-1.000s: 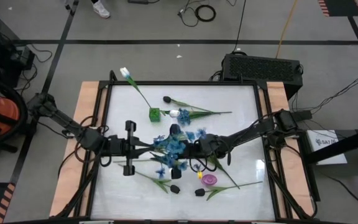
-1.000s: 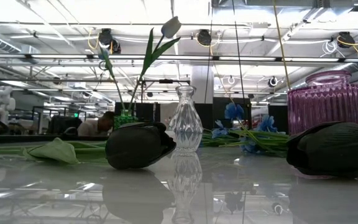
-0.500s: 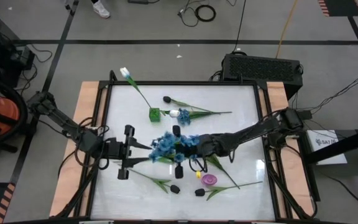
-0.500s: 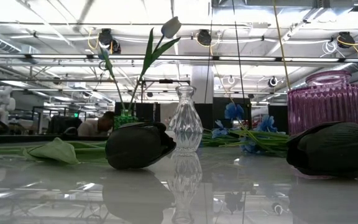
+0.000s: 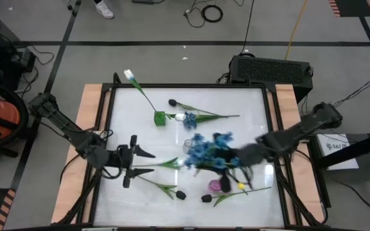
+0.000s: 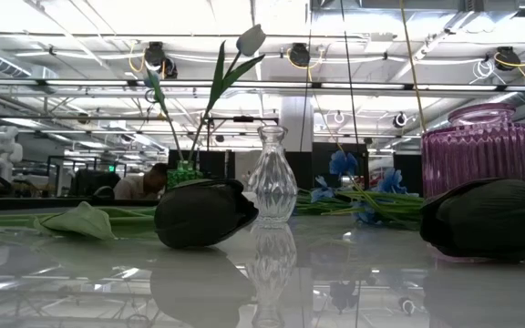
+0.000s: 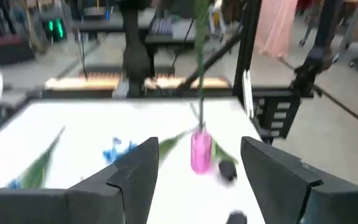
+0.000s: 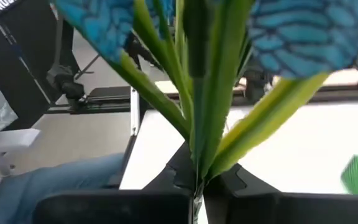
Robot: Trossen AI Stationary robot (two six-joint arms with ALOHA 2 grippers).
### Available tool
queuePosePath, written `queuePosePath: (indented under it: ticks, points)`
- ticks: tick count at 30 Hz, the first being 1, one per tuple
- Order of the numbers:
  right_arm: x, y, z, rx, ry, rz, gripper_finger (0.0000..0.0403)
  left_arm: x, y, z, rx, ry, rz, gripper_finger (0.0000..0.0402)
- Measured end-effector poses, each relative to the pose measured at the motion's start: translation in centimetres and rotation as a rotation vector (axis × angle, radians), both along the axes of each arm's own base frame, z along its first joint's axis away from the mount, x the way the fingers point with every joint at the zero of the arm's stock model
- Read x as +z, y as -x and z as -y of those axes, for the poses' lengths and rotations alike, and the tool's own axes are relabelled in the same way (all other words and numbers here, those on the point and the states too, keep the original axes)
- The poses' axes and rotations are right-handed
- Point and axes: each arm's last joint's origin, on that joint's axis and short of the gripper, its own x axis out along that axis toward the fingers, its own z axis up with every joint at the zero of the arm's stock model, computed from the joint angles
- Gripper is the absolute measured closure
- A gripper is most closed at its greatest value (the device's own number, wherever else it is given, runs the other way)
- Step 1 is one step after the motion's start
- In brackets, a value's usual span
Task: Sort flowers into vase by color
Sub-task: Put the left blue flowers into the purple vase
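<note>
With my right gripper point(image 8: 197, 186) clamped on the blue spray point(image 5: 209, 151) and left gripper point(image 7: 197, 180) jaws apart at nine o'clock, I'd steady the stems upright before lowering.

Overhead, table-level, two wrist views.

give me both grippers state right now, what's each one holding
Left gripper: open, holding nothing.
Right gripper: closed on the stems of the blue flower spray.
</note>
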Motion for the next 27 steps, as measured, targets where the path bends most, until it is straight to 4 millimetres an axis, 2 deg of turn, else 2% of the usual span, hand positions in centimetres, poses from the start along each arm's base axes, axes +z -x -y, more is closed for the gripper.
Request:
queuePosePath:
  ticks: [5,10,20,27]
  points:
    - [-0.1,4.8,-2.4,-0.072,-0.072,-0.026,0.0396,-1.3,0.4,0.1,0.019,0.033,-0.123,0.0167]
    - [-2.0,7.5,-4.1,-0.143,-0.068,-0.024,0.0395,-1.9,0.2,0.6,0.015,0.034,-0.150,0.0167]
    - [-8.0,9.0,-4.4,-0.282,-0.092,-0.085,0.0395,-3.9,-1.3,1.8,0.019,-0.017,-0.209,0.0167]
    - [-9.6,9.2,-4.2,-0.324,-0.132,-0.083,0.0395,-5.0,-1.9,2.2,0.014,-0.071,-0.240,0.0167]
